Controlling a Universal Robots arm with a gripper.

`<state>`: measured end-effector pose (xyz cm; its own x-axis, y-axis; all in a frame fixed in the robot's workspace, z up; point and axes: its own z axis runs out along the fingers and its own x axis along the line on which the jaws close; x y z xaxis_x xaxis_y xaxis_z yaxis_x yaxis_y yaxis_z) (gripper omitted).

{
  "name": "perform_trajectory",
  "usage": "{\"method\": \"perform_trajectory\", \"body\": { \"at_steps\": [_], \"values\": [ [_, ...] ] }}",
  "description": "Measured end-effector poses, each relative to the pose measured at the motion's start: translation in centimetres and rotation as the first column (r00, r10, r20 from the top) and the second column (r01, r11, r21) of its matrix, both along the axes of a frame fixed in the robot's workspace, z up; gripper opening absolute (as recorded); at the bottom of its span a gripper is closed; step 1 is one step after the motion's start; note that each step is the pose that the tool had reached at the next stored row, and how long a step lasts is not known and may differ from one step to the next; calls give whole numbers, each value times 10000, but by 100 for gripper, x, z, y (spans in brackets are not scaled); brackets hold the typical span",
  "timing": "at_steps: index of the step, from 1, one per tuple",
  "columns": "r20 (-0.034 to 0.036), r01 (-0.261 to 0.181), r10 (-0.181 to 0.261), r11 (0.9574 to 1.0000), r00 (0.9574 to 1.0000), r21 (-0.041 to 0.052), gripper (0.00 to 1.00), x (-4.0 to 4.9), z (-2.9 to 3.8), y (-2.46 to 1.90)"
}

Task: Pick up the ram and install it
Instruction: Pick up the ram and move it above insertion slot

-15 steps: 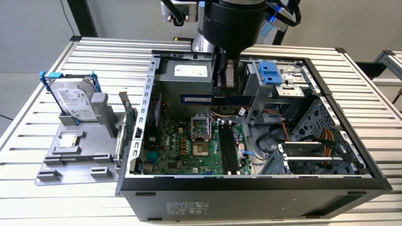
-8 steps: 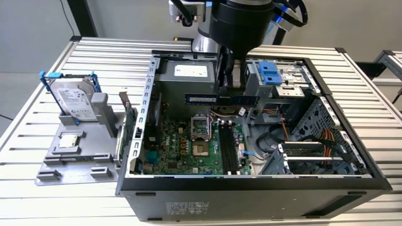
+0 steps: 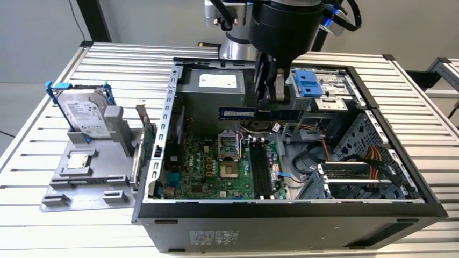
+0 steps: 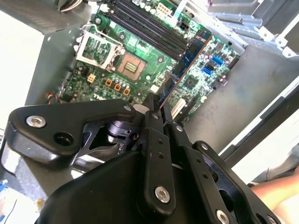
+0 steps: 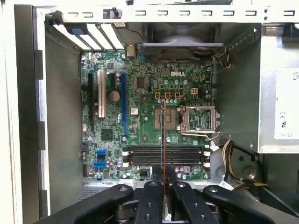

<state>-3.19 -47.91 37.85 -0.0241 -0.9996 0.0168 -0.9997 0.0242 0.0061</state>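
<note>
In the exterior view the open computer case (image 3: 287, 220) stands on the table (image 3: 29, 215), in the middle and right of the frame. At the left a holder (image 3: 86, 185) lies just beside it. A hard drive (image 3: 86, 113) stands upright at the holder's back, and a processor (image 3: 77, 160) lies before the drive. Inside the case the motherboard (image 3: 208, 172) lies at lower middle, with the power supply (image 3: 215, 86) behind it and the drive cage (image 3: 315, 86) at upper right. The ram (image 3: 240, 113) hangs in the tool (image 3: 276, 105) above the motherboard.
</note>
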Motion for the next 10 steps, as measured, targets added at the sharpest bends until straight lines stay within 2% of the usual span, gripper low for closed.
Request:
{"method": "perform_trajectory", "body": {
  "at_steps": [10],
  "values": [
    [0,0,0,10000,10000,0,0,124,0,0]
  ]
}}
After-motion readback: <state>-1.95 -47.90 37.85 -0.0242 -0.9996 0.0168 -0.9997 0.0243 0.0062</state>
